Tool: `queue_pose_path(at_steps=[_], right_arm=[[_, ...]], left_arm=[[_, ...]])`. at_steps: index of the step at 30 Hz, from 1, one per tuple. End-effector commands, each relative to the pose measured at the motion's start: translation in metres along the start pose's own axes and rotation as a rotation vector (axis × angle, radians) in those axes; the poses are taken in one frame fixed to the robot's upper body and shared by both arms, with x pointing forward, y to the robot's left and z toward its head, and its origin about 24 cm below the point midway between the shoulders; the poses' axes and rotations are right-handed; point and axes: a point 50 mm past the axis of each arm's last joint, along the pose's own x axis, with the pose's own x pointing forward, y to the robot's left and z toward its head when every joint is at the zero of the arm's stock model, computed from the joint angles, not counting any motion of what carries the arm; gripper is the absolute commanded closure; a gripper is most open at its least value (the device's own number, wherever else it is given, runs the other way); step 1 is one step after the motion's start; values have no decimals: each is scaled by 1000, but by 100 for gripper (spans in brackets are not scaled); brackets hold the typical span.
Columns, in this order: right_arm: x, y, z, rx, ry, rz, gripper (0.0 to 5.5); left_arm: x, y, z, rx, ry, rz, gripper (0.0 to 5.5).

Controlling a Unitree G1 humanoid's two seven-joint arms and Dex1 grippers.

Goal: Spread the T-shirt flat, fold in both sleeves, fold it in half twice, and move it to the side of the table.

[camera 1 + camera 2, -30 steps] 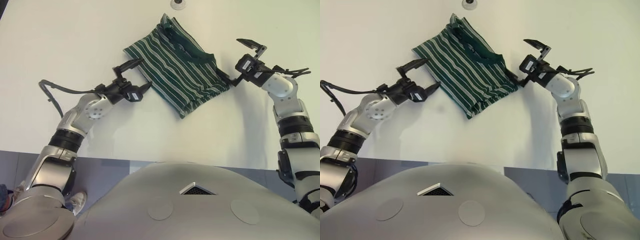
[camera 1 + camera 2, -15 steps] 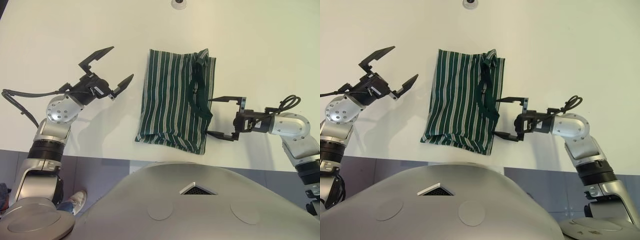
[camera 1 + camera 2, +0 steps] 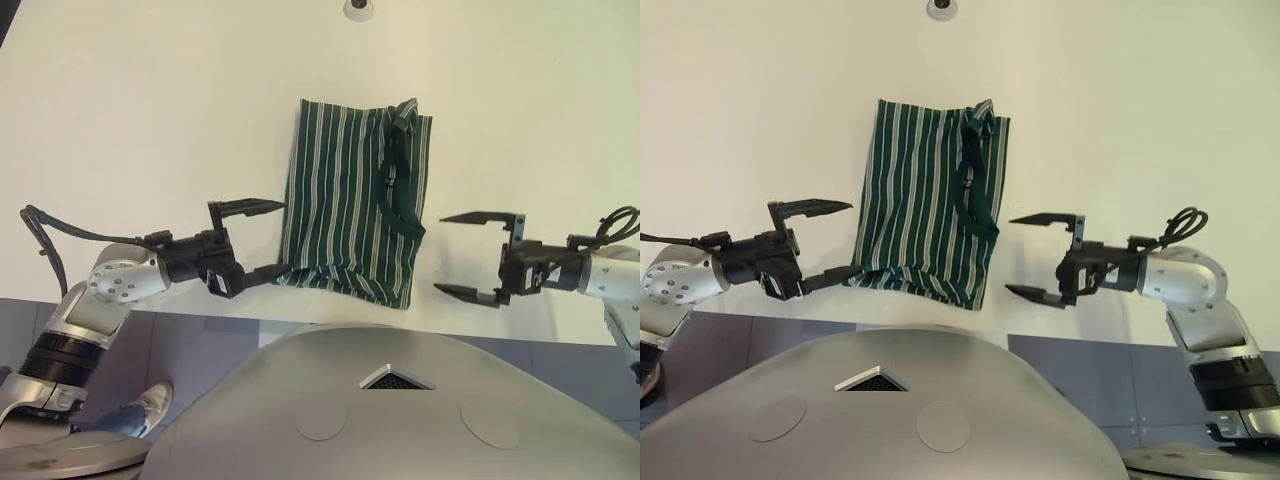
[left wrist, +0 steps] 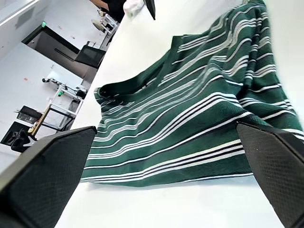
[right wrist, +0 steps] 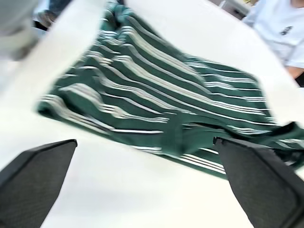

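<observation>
Your bench [image 3: 150,120] is a pale, plain surface running across the whole scene. On it, the T-shirt [image 3: 345,215] lies folded into a rough upright rectangle, dark green with thin white stripes. It sits about midway along the bench and close to the near edge, with its lower hem almost at that edge. The dark collar band runs down the shirt's right part, and the top right corner is bunched up a little.

Your left tool [image 3: 282,237] is spread wide at the shirt's left side, low and near the bench's near edge. Its far fingertip is just at the cloth's left border, and its near fingertip is at the near left corner; you cannot tell whether either touches the fabric. Your right tool [image 3: 440,253] is also spread wide. It holds nothing and sits beside the shirt's right border, apart from it.

A small round fitting [image 3: 356,8] sits at the bench's far edge.
</observation>
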Motion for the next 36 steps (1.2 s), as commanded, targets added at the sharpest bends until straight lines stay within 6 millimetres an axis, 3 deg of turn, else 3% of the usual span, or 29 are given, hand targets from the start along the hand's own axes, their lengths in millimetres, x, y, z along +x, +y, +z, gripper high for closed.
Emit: queue_pose_path(at_steps=[1, 5, 15, 23, 28, 36], right_arm=[[11, 10, 3, -15, -18, 89, 10], [34, 21, -3, -1, -17, 133, 10], [49, 23, -6, -27, -6, 149, 10], [50, 20, -9, -32, 2, 143, 139], [51, 20, -9, -29, -7, 147, 232], [52, 21, -9, -30, -14, 139, 400]], left_arm=[[-2, -2, 0, 25, 22, -19, 11], [-2, 1, -3, 27, 37, 9, 11], [-15, 15, -14, 36, 91, 126, 11], [-24, 3, -21, 76, 185, 52, 10], [-28, -14, -4, 110, 179, -59, 10], [-21, -27, 4, 101, 139, -211, 10]])
